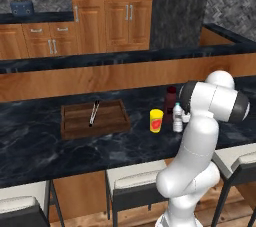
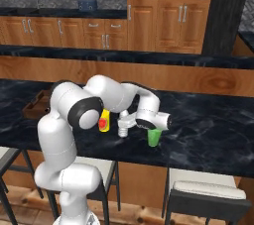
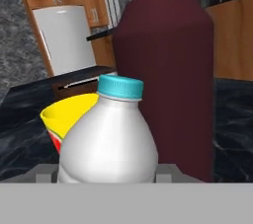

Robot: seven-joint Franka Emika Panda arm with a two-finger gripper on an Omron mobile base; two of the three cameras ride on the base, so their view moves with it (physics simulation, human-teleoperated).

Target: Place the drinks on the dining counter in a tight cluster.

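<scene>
The hand [image 2: 125, 122] is low over the surface [image 1: 40, 146], right at the short clear bottle with the light-blue cap [image 3: 111, 134], which stands between its fingers; I cannot tell if the fingers touch the bottle or have let it go. The dark maroon bottle [image 3: 170, 70] stands just behind the clear one, and a yellow cup [image 1: 156, 120] stands just beside them. A wooden tray [image 1: 95, 119] lies toward the surface's riser edge, and a green cup [image 2: 154, 137] stands near its front edge.
</scene>
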